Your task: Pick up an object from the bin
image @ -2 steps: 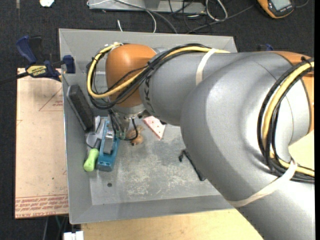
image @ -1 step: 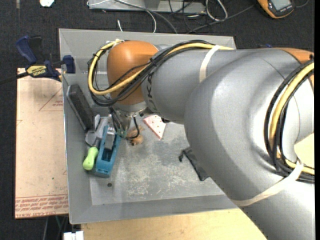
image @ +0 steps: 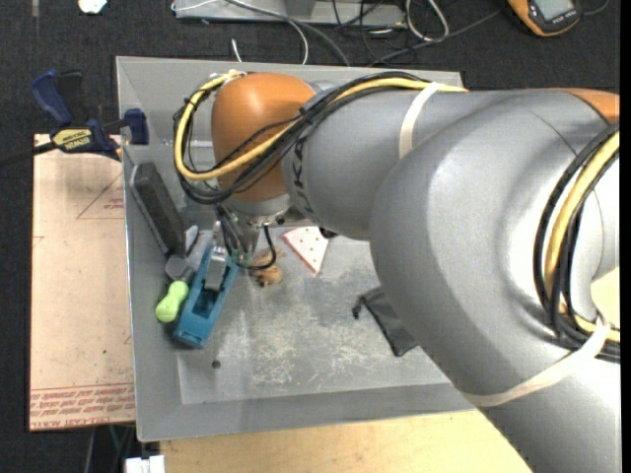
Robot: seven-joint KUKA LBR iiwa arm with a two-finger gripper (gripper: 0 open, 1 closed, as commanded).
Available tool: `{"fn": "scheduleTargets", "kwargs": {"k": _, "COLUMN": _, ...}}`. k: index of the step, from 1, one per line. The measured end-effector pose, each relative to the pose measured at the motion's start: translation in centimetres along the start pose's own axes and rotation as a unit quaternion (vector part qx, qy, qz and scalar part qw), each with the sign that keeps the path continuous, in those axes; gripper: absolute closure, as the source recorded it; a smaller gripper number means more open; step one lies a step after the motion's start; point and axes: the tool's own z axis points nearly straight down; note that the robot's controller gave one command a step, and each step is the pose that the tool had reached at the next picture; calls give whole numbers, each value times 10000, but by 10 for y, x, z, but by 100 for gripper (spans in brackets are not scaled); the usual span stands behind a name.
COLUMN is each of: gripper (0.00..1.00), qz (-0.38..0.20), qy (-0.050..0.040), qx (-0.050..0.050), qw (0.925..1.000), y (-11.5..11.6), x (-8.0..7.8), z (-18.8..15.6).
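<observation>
The blue tool (image: 204, 305) lies at the bin's (image: 296, 358) left, its long axis running from upper right to lower left, with its upper end just below the end effector (image: 240, 249). A green piece (image: 171, 304) is seen just beside the tool's left, and a brown thing (image: 266, 276) near its upper right. The arm is extended in from the right, wrist turned downward. Whether the end effector is open or closed cannot be told.

You look down on the grey bin (image: 296, 348) from above, a bit from one side. Your camera sits quite near. The big arm (image: 473, 225) reaches in from the right and hides part of the bin.
</observation>
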Motion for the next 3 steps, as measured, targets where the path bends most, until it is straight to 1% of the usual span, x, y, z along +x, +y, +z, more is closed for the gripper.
{"fn": "scheduleTargets", "kwargs": {"k": 1, "gripper": 100, "qz": -1, "qy": 15, "qx": -2, "qw": 10000, "y": 0, "x": 1, "z": -22}}
{"fn": "scheduleTargets", "kwargs": {"k": 3, "gripper": 100, "qz": -7, "qy": 12, "qx": 0, "qw": 10000, "y": -2, "x": 1, "z": -51}}
